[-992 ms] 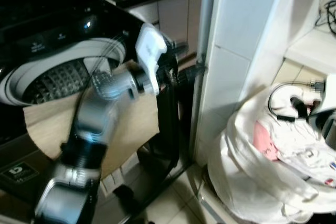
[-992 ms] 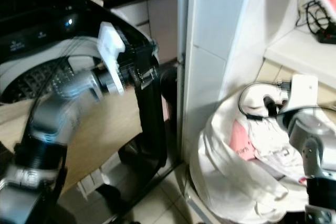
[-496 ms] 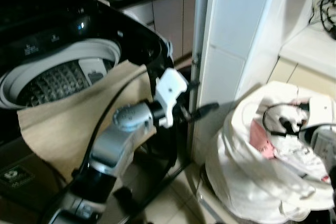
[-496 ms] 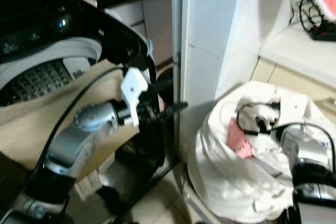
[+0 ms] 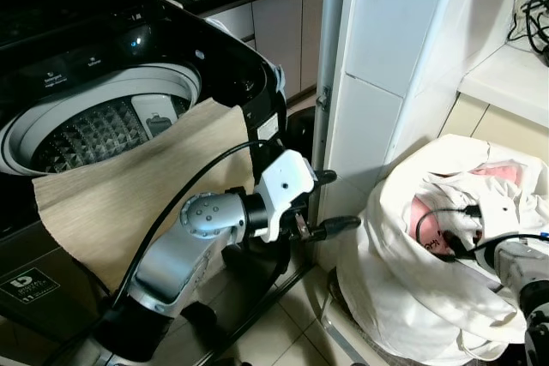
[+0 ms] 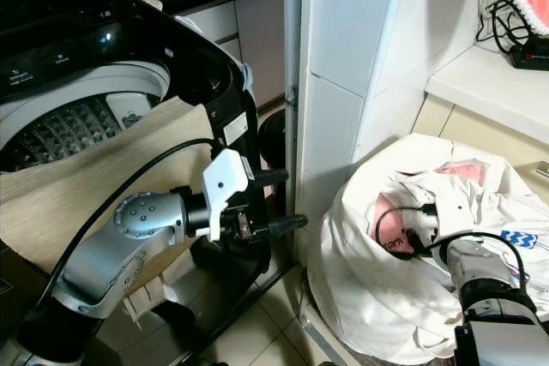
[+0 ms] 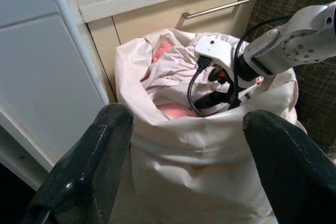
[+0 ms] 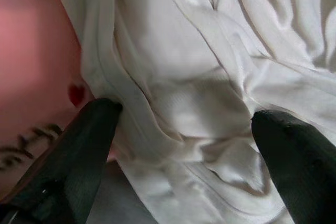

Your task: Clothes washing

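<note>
Laundry bag point(image 5: 403, 297) slumped open beside washing machine point(image 5: 103, 117), right gripper point(image 8: 178, 145) spread wide inside over white garments point(image 8: 210, 93) (ready to grab), left gripper point(image 5: 330, 201) apart, waiting.

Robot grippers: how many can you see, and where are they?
2. The left gripper hangs open beside the washing machine, pointing at the laundry bag. The right gripper is open, down in the bag over white clothes.
</note>
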